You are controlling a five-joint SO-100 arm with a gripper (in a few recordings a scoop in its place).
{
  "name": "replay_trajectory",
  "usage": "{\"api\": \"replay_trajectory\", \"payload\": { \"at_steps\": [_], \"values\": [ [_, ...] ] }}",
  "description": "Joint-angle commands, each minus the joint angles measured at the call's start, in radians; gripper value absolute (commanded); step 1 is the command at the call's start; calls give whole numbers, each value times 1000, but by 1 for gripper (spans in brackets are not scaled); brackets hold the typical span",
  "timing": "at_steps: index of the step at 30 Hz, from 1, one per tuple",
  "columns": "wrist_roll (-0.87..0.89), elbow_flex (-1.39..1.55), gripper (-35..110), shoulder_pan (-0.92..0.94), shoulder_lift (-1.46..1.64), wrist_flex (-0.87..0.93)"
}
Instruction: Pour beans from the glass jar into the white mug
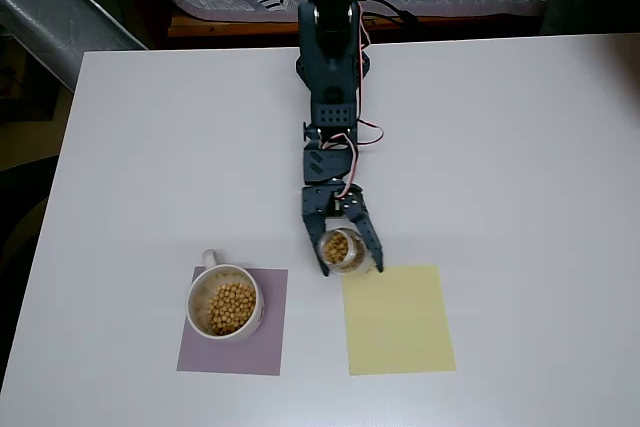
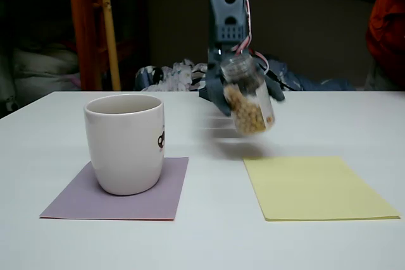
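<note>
Right, on my overhead view the gripper (image 1: pixel 350 259) has its two fingers either side of the glass jar (image 1: pixel 340 248), pinching it. The jar sits just off the top-left corner of the yellow sheet (image 1: pixel 398 320), with the arm (image 1: pixel 332 57) stretched down the middle of the white table (image 1: pixel 520 147) towards it.

On the fixed view I see the jar (image 2: pixel 248 95) up in the air, clear of the table, tilted with its mouth leaning up and left. Beans (image 2: pixel 247 114) fill its lower half; the jar looks a little blurred there. The dark fingers behind it are hard for me to make out from this side.

Over on the left, the white mug (image 1: pixel 226 302) stands upright on the purple mat (image 1: pixel 235 342), handle pointing towards the far side of the table in the overhead view. I can see a heap of beans (image 1: pixel 232 308) inside it already. On the fixed view the mug (image 2: pixel 124 141) shows a small dark mark on its right side, and it stands well apart from the jar. The mat (image 2: pixel 120 194) and the yellow sheet (image 2: pixel 316 188) lie side by side with bare table between them.
</note>
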Motion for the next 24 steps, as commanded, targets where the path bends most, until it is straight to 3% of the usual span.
{"api": "replay_trajectory", "payload": {
  "at_steps": [1,13,24],
  "values": [
    [-109,-25,8,-44,-94,-176],
    [-313,-345,16,-164,-373,-209],
    [-370,-649,17,-198,-555,-110]
  ]
}}
